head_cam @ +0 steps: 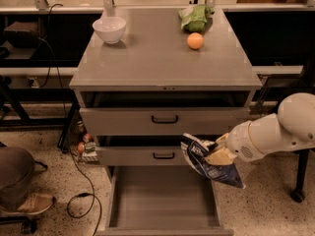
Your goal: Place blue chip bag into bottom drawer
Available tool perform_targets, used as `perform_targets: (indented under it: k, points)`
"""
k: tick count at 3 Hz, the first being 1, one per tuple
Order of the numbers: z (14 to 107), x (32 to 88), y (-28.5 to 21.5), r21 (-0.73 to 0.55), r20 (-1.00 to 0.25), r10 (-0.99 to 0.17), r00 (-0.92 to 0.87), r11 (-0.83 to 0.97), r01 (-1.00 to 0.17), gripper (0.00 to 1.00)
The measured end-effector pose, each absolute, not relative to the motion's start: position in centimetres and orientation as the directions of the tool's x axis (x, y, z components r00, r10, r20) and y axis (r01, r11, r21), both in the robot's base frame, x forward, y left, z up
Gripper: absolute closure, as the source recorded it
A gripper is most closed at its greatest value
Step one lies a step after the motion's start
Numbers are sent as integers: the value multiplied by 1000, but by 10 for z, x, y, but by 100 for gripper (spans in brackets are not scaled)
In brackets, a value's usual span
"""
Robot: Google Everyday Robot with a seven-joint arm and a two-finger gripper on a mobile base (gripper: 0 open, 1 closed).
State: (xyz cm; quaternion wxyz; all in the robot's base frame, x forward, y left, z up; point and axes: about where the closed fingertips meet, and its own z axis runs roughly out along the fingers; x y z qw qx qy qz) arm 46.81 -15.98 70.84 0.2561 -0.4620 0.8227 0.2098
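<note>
The blue chip bag point(209, 163), dark navy foil with white print, hangs from my gripper point(215, 154), which is shut on its top. The gripper comes in from the right on a white arm and holds the bag in front of the middle drawer's right end, just above the right rear part of the bottom drawer point(152, 200). The bottom drawer is pulled out, a wide grey tray with a bare flat floor.
On the cabinet top stand a white bowl point(109, 29), an orange point(195, 41) and a light green snack bag point(195, 17). The two upper drawers with black handles point(164, 119) are slightly open. A person's shoe point(29, 203) and cables lie on the floor at left.
</note>
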Motion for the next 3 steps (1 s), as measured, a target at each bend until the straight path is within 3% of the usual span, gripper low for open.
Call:
perform_targets:
  k: [3]
  points:
    - [442, 418, -59, 465, -505, -475, -721, 553, -691, 100]
